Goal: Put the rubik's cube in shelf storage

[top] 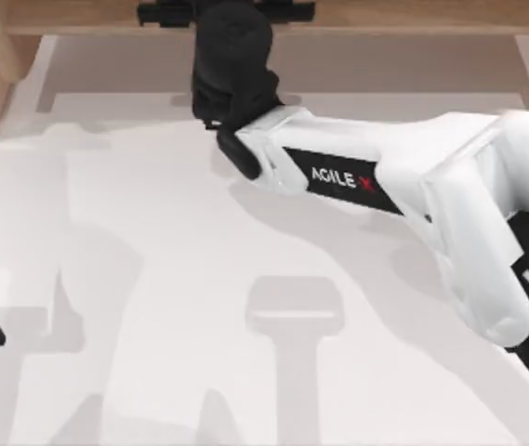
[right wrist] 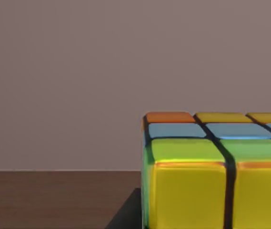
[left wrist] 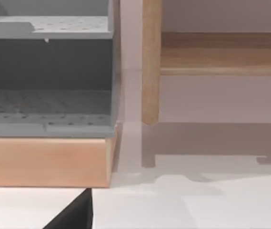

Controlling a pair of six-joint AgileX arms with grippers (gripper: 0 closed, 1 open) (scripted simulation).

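Risk: the right gripper (top: 222,14), reaching to the shelf storage (top: 413,17) at the far worktop (top: 152,307) edge, may release too near the board edge and the rubik's cube (right wrist: 211,181), glossy, hard-tiled, would tumble off; jaw state cannot be told, the cube sits close before the wrist camera; left arm parked at left

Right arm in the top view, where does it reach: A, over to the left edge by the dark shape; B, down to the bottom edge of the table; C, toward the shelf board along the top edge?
C: the right arm stretches from the right side up to the shelf storage board at the top edge.
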